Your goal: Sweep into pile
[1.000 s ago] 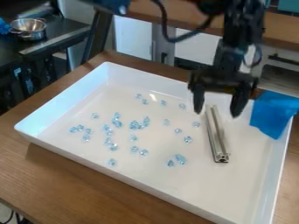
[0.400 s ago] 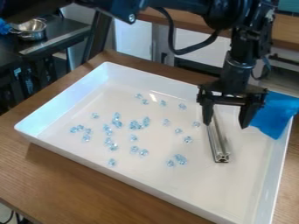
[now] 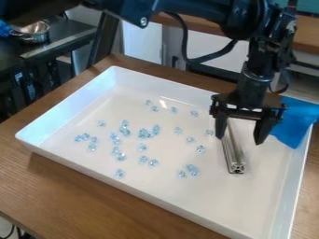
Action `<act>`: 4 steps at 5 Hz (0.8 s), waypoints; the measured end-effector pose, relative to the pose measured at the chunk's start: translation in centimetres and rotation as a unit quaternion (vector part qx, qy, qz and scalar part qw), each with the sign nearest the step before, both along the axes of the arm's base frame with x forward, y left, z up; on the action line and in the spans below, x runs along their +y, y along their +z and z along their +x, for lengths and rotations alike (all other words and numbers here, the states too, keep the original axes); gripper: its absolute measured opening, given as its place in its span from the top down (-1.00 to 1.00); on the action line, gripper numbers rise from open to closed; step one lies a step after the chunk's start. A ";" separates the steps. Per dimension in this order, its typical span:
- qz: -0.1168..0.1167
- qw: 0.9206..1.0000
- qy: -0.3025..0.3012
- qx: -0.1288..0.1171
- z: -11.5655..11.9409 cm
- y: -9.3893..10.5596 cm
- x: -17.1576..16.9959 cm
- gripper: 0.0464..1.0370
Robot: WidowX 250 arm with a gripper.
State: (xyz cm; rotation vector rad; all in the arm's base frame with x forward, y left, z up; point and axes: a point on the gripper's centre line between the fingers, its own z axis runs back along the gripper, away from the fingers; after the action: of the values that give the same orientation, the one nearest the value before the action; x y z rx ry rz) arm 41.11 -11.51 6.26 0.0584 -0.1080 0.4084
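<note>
The black gripper [image 3: 239, 140] hangs open over the right part of the white tray [image 3: 249, 212], its two fingers on either side of the upper part of a silver metal bar [image 3: 233, 154]. The bar lies lengthwise on the tray floor, its near end toward the viewer and its far end partly hidden behind the gripper. Small clear-blue pieces are scattered over the middle and left of the tray, among them a cluster [image 3: 144, 133], a pair [image 3: 192, 170] closer to the bar and a single piece [image 3: 120, 173] toward the front wall.
A blue cloth [image 3: 295, 122] drapes over the tray's right back corner, just right of the gripper. The tray stands on a brown wooden table [image 3: 81, 186]. A metal bowl [image 3: 32, 31] sits on a dark counter at the upper left.
The gripper has come down and toward the viewer, lower over the bar, with its fingers still apart. The upper arm has swung into view along the top. Bar and pieces have not moved.
</note>
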 end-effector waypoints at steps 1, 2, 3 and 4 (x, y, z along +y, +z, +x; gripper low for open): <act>0.012 1.000 0.000 0.022 -0.3 -2.2 0.1 -0.58; 0.016 1.000 -0.009 0.025 -0.3 -2.3 0.2 0.04; 0.013 0.999 -0.014 0.031 -0.7 -2.5 1.1 0.31; 0.013 0.999 -0.017 0.042 -1.3 -2.5 2.2 0.31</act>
State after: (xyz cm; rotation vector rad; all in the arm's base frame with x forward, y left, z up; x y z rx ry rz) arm 39.84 -9.27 3.71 0.0993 -0.0319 0.3692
